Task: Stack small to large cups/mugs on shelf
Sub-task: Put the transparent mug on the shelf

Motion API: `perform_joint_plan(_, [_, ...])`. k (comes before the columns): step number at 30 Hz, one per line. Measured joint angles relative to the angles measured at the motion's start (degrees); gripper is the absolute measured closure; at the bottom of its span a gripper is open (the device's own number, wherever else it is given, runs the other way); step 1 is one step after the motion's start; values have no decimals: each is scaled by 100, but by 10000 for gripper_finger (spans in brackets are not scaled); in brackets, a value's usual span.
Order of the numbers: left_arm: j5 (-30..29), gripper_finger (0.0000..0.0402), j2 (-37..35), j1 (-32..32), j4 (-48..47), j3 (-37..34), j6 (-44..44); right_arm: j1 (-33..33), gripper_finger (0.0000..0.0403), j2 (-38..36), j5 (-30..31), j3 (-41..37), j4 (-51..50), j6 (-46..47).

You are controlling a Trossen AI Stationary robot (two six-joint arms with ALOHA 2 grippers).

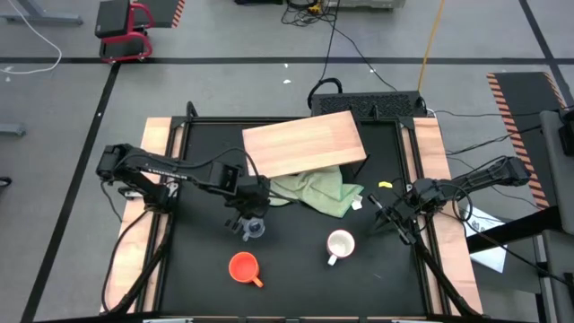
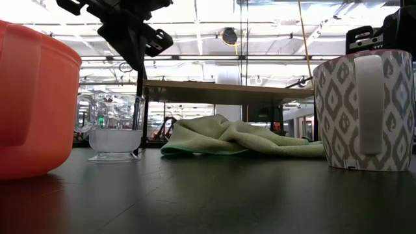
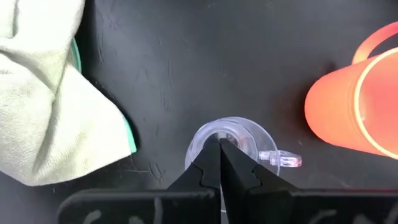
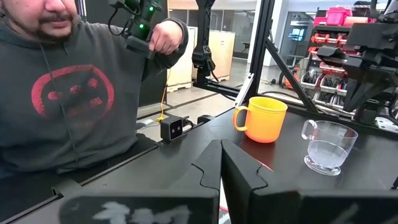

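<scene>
The small clear glass cup (image 1: 256,229) stands upright on the black table, and also shows in the low view (image 2: 116,127) and the left wrist view (image 3: 239,134). My left gripper (image 1: 250,215) is shut and points down at the cup; its fingertips (image 3: 221,144) show over the cup's mouth. The orange mug (image 1: 244,266) stands near the front edge. The white patterned mug (image 1: 340,244) stands to its right. The tan wooden shelf (image 1: 305,144) stands raised at the far side. My right gripper (image 1: 387,215) is shut and empty at the table's right side. My left gripper's shut fingers come at the glass cup from above, pointing down. In the low view one dark finger (image 2: 140,117) runs down along the cup's right wall (image 2: 134,123), nearly to the table. I cannot tell whether the fingers are inside the cup or touch it.
A crumpled green cloth (image 1: 323,190) lies under the shelf's near edge, between the two arms. A small yellow thing (image 1: 386,185) lies near the right gripper. A person in a grey hoodie (image 4: 68,93) sits beyond the table's front side, holding a hand controller (image 4: 140,28).
</scene>
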Motion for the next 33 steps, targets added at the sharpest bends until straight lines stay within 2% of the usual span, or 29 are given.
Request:
perform_joint_plan(14, [-93,401,399,-186,203,-7,25,-1,403,-1,0,0,0,40])
perform_joint_plan(22, [-542,401,400,-142,100,-7,66,0,403,-2,0,0,-2,41])
perform_joint_plan(33, [-510,343,402,40,-217,-7,-176,-1,403,-2,0,-2,24,41])
